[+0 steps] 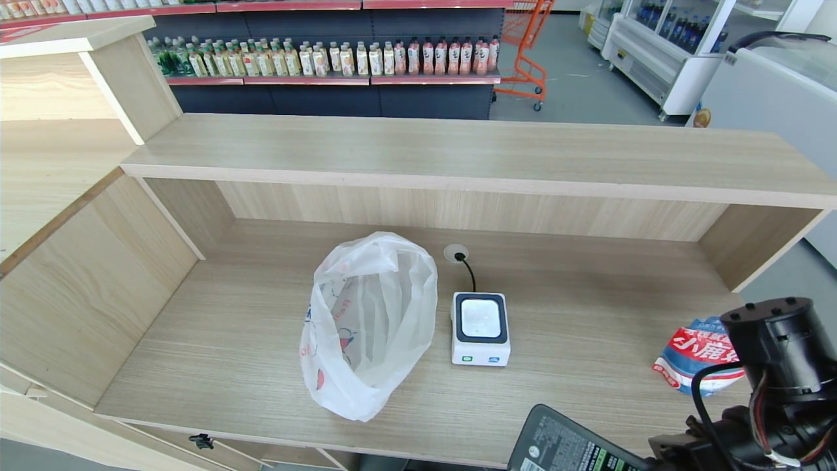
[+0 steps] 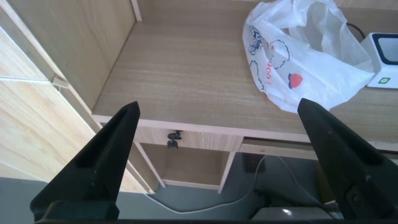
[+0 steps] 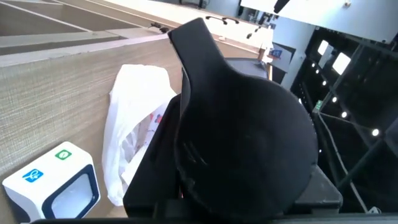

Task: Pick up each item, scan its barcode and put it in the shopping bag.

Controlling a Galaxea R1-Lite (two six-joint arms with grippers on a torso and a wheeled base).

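Left claw spread wide, hovering off the counter's front edge. Red-and-blue snack packet lying far right on the counter, well apart from the open white shopping bag just beside the scanner.

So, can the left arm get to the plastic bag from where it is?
Probably yes. The left gripper is open by the front of the counter, and the plastic bag sits near that front edge with nothing between them.
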